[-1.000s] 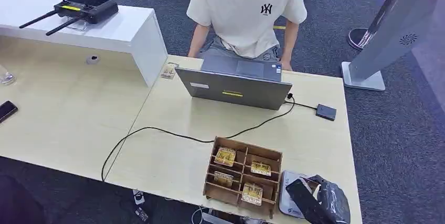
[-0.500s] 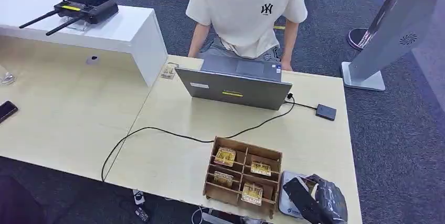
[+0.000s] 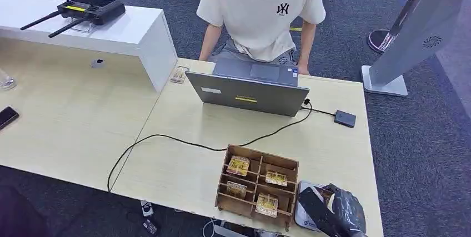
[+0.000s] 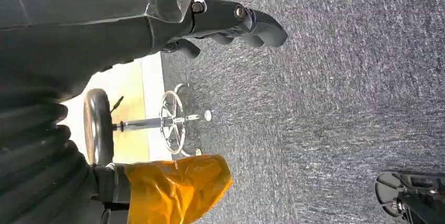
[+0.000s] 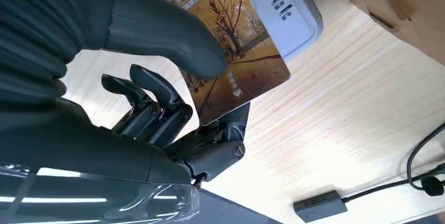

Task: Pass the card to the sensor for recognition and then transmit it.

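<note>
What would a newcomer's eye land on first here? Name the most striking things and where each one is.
First, the right robot hand at the table's near right corner, pinching an autumn-scene card over the white sensor. Next, the wooden tray of similar cards just left of it. Then the person in a white shirt at the grey laptop across the table.

Interlocked "NY" logo — on the person's white T-shirt.
</note>
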Action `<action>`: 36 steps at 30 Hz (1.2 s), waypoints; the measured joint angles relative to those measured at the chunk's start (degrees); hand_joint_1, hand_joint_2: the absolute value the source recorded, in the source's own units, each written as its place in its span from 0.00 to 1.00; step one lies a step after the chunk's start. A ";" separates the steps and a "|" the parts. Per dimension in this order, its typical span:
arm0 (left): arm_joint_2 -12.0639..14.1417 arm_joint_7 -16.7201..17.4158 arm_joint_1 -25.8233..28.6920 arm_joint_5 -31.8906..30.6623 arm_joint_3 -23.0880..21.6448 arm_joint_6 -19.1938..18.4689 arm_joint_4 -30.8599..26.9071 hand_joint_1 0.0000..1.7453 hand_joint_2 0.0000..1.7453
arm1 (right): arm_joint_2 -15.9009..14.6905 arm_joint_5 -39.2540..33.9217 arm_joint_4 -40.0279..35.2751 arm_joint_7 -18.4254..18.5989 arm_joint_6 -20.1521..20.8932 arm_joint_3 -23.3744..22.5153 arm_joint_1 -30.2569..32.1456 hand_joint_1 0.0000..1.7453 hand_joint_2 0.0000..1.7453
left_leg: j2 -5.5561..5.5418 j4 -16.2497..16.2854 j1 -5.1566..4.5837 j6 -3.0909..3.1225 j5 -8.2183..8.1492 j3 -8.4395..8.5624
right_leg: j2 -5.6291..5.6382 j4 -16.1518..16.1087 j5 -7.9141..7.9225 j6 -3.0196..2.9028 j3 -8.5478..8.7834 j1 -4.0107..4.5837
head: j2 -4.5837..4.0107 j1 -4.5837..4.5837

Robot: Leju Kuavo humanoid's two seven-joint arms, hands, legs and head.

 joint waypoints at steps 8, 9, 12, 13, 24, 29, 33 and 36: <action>-0.02 0.00 0.00 -0.04 0.04 -0.02 0.00 0.00 1.00 | 0.02 0.63 0.24 0.22 -0.04 0.04 -0.09 1.00 1.00 | 0.00 0.00 0.00 0.00 0.00 0.00 | 0.00 0.00 0.00 0.00 0.00 0.00 | 0.00 0.00; -0.02 0.00 0.00 -0.04 0.04 -0.02 0.00 0.00 1.00 | 0.04 0.79 0.28 0.24 -0.07 0.07 -0.11 1.00 1.00 | 0.00 0.00 0.00 0.00 0.00 0.00 | 0.00 0.00 0.00 0.00 0.00 0.00 | 0.00 0.00; -0.09 0.07 0.01 -0.07 0.11 -0.04 0.00 0.00 1.00 | 0.33 1.88 0.48 0.78 -0.07 0.11 -0.18 1.00 1.00 | 0.00 0.00 0.00 0.00 0.00 0.00 | 0.00 0.00 0.00 0.00 0.00 0.00 | 0.00 0.00; -0.11 0.07 0.01 -0.06 0.11 -0.07 0.00 0.00 1.00 | 0.33 1.97 0.48 0.96 -0.07 0.13 -0.18 1.00 1.00 | 0.00 0.00 0.00 0.00 0.00 0.00 | 0.00 0.00 0.00 0.00 0.00 0.00 | 0.00 0.00; -0.24 0.07 0.01 -0.04 0.15 -0.07 0.00 0.00 1.00 | 0.37 2.54 0.33 1.11 -0.46 0.33 -0.12 1.00 1.00 | 0.00 0.00 0.00 0.00 0.00 0.00 | 0.00 0.00 0.00 0.00 0.00 0.00 | 0.00 0.00; -0.44 0.04 0.02 0.04 0.42 0.02 0.00 0.00 1.00 | 0.37 4.11 -1.88 1.03 -2.82 0.37 0.54 1.00 1.00 | 0.01 0.00 0.00 0.00 0.00 0.00 | 0.01 0.00 0.00 0.00 -0.01 0.00 | 0.00 0.00; -0.55 0.00 0.03 0.13 1.05 0.07 0.00 0.00 1.00 | 0.42 5.26 -4.43 0.22 -4.45 0.22 1.34 1.00 1.00 | -0.01 0.00 -0.01 0.00 0.00 -0.01 | -0.02 0.00 0.00 0.00 0.00 0.00 | 0.00 0.00; -0.57 -0.07 0.04 0.13 1.53 0.18 0.00 0.00 1.00 | 0.94 6.03 -7.19 -1.51 -7.00 -0.50 1.89 1.00 1.00 | 0.01 0.00 0.00 0.00 0.00 0.00 | 0.00 0.00 0.00 0.00 -0.01 0.00 | 0.00 0.00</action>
